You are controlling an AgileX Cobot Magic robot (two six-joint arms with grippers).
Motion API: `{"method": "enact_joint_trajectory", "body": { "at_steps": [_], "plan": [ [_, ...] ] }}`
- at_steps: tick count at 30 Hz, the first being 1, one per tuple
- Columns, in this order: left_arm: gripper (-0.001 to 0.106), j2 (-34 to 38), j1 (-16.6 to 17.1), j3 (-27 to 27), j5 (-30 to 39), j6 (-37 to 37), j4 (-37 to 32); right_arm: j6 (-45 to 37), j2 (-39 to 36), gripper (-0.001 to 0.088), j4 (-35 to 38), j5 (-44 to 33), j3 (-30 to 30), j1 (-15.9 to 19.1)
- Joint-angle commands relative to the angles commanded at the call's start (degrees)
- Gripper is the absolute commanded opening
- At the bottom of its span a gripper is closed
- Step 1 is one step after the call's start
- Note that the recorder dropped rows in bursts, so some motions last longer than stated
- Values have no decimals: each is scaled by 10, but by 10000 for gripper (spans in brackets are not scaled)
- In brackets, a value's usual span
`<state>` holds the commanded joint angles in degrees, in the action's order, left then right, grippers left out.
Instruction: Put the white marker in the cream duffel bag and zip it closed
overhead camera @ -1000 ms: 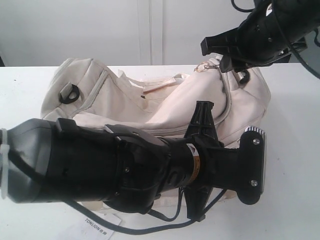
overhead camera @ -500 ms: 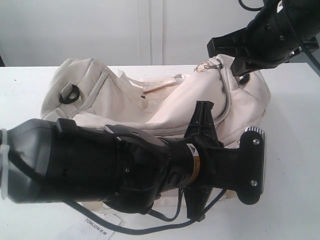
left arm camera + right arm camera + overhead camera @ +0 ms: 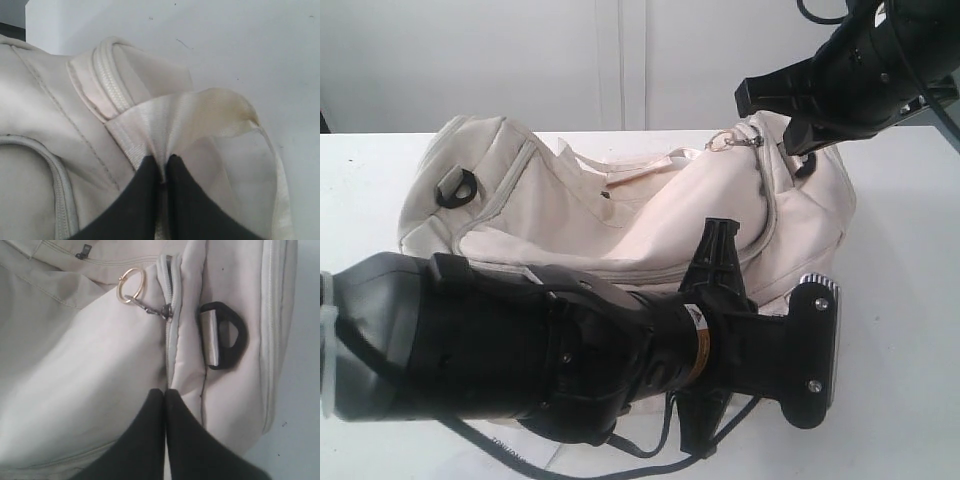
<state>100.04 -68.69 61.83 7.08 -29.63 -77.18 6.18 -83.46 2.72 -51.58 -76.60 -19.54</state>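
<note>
The cream duffel bag (image 3: 570,215) lies on the white table, and its top zipper is closed. The zip slider with its gold ring (image 3: 131,285) sits near the bag's right end (image 3: 722,140). My left gripper (image 3: 161,162) is shut on the bag's shiny webbing handle (image 3: 200,110) at the bag's front (image 3: 720,250). My right gripper (image 3: 165,392) is shut on a fold of bag fabric just below the zipper's end, above the bag's right end (image 3: 788,112). The white marker is out of view.
A black D-ring (image 3: 225,337) hangs beside the right gripper, and another (image 3: 455,188) sits at the bag's left end. My left arm (image 3: 520,350) fills the foreground and hides the bag's lower front. White table (image 3: 910,300) shows to the right.
The right gripper went from open to shut at the bag's right end. The left arm dropped a little and shifted left, with the handle still in its grip.
</note>
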Motion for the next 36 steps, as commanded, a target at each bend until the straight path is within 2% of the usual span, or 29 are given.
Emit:
{"method": "enact_joint_trajectory", "body": {
  "at_steps": [15,23,24,26,27,30,36],
  "plan": [
    [0,0,0,0,61,0,0,0,0,0,0,0,0,0],
    [4,0,0,0,55,0,6,0,0,0,0,0,0,0],
    [27,0,0,0,50,0,6,0,0,0,0,0,0,0],
    [163,0,0,0,32,0,6,0,0,0,0,0,0,0],
    [273,0,0,0,24,-1,6,0,0,0,0,0,0,0],
    [439,0,0,0,31,-2,18,0,0,0,0,0,0,0],
    [471,-1,0,0,32,-2,51,0,0,0,0,0,0,0]
  ]
}}
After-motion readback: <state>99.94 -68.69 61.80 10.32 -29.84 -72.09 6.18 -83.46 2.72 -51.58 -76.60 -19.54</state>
